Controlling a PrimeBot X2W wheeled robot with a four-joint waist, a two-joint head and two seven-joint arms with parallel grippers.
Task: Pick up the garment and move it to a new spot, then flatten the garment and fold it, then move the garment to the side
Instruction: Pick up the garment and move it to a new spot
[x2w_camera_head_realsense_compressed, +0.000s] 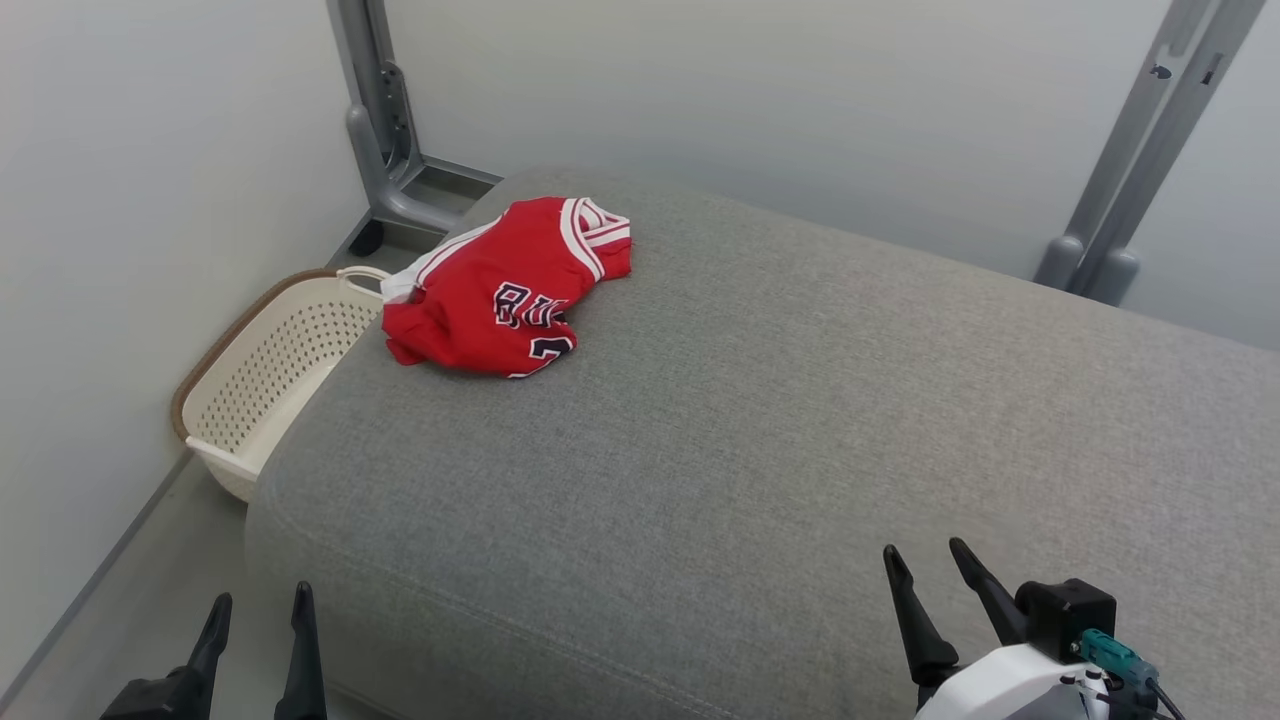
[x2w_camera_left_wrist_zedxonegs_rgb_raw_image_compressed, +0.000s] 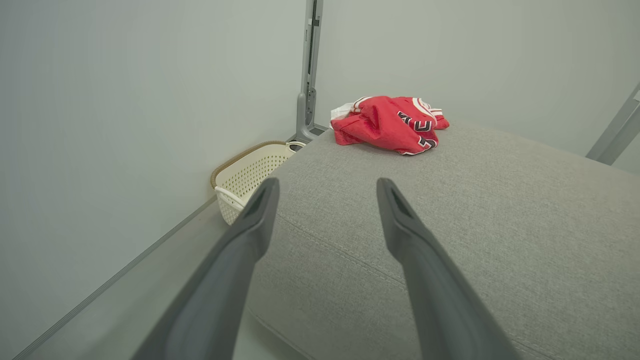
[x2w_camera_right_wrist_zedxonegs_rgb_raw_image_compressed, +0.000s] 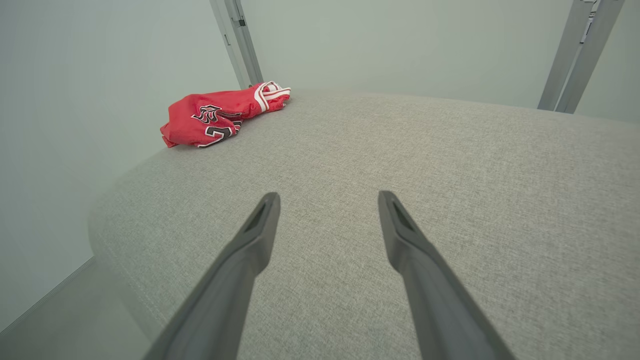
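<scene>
- Locating the crumpled red garment (x2w_camera_head_realsense_compressed: 505, 290) at upper left of the head view, we are finding it near the gray cushion's (x2w_camera_head_realsense_compressed: 760, 430) left edge, close to a cream basket (x2w_camera_head_realsense_compressed: 270, 370).
- We are seeing left gripper (x2w_camera_head_realsense_compressed: 262, 593) and right gripper (x2w_camera_head_realsense_compressed: 922, 547) spread wide, empty, along the bottom.
- We are judging it light and limp; a white-trimmed shoulder suits gripping.
- Open cushion is lying centre and right.

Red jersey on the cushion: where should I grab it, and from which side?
Probably pinch the bunched near-left fold of the red jersey, descending from above with the open left gripper: it lies crumpled on the far-left corner of the grey cushion.
</scene>
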